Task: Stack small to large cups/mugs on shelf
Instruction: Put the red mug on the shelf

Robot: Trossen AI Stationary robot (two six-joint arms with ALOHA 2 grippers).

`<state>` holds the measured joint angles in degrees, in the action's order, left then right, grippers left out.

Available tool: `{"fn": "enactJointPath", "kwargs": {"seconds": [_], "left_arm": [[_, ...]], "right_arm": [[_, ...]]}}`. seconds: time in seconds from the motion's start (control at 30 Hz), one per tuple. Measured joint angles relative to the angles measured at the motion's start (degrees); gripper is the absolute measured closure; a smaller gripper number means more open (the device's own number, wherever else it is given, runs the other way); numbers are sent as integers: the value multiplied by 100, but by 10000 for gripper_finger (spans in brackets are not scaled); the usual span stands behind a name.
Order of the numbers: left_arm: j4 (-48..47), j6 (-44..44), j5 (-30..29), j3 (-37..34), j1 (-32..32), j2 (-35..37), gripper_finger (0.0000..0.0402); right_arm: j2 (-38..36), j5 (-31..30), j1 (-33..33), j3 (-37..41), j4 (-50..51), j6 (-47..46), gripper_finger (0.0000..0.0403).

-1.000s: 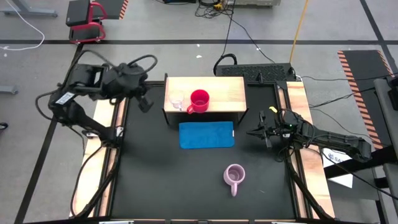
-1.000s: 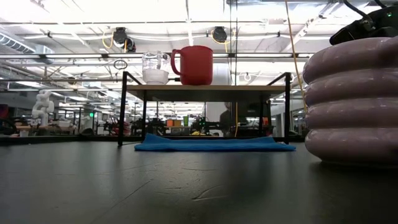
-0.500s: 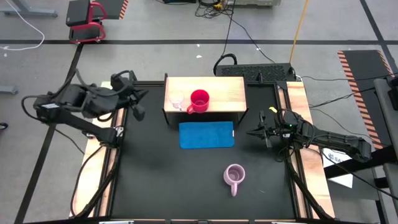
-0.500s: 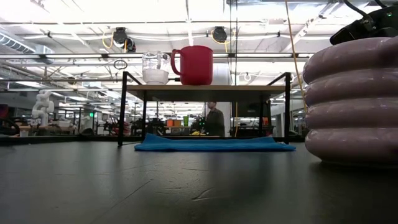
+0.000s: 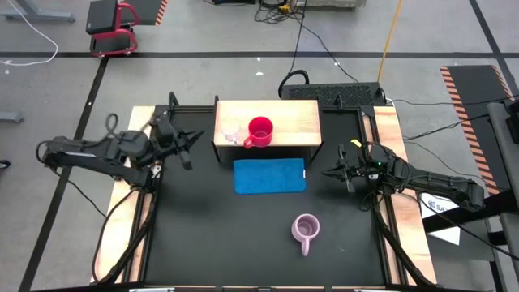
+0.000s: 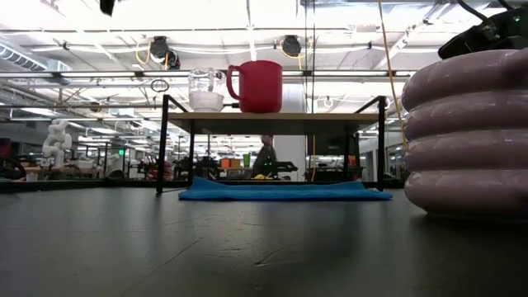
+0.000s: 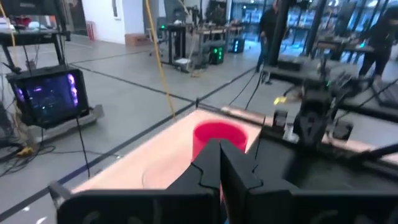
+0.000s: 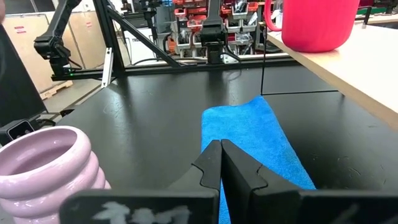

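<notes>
Black tabletop [image 5: 219, 235] under both arms, workshop floor and racks beyond. Nearest the low camera, alone on the bare black surface: ribbed lilac mug [image 5: 305, 230], untouched, well short of the right jaws [image 5: 336, 173] and off to one side of them. Right jaws pressed together, holding nothing, parked at the tabletop's edge with the blue mat [image 5: 269, 176] straight ahead of the tips. Unmoved over the last second.

Farther back: left jaws [image 5: 185, 148], also closed on nothing. Change here: left arm swung down and held beside the shelf [image 5: 296, 122], above its top, tips now aimed across at the board. Looks like a retreat after a placement, not a reach.

Farthest: red mug [image 5: 259, 130] and small clear glass cup [image 5: 230, 131] upright on the shelf top, side by side, just beyond the left jaws' tips. Neither disturbed.

Two of three apparently placed; lilac mug probably next, likeliest for the right arm.
</notes>
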<state>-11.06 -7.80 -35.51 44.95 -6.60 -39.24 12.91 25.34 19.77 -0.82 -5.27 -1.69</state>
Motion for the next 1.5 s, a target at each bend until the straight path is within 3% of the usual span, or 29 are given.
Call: {"fn": "enactJointPath", "kwargs": {"seconds": [0.27, 0.47, 0.63, 1.1, 1.5], "left_arm": [[1113, 199, 97, -1419, 56, 301, 400], [1348, 26, 65, -2430, 517, 910, 400], [1750, -39, 657, -3007, 875, 1460, 400], [1676, 25, 1250, -3263, 1219, 1791, 400], [1684, 18, 1504, -3263, 1231, 1789, 399]], "right_arm": [[-1, 0, 1, 1, -55, 12, 403], [-1, -1, 0, 2, -58, 14, 403], [0, -131, 0, 1, -130, 46, 403], [49, -447, 1, 0, -445, -37, 403], [909, -467, 13, -471, -520, -104, 403]]}}
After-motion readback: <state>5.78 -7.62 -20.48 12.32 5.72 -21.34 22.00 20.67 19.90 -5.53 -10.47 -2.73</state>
